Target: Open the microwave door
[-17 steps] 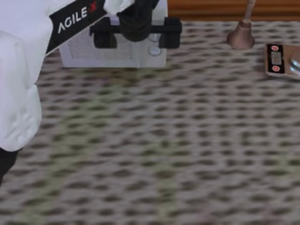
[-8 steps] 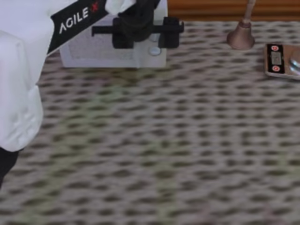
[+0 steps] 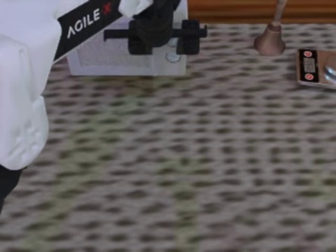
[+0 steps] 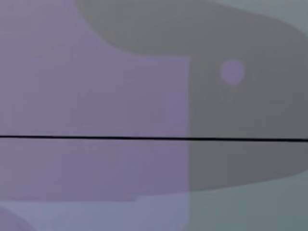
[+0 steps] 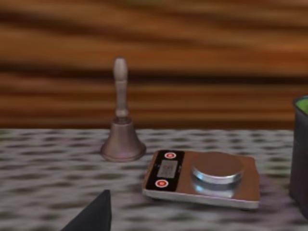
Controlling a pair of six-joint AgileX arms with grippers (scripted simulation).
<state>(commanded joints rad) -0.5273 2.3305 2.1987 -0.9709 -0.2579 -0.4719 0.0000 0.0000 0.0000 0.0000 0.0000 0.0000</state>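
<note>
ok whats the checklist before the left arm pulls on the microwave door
1. Left tool at the microwave front: ok, it sits over the top right part of the front in the top view.
2. Fingers closed on the door handle: cannot tell, the handle is hidden under the tool.
3. Microwave door closed: ok, it looks flush with the front.
4. Swing space in front of the door: ok, only bare table there.
5. Bell and kitchen scale out of the way: ok, both stand off to the right.
6. Left wrist view useful: not ok, it shows only flat pale surfaces.
</note>
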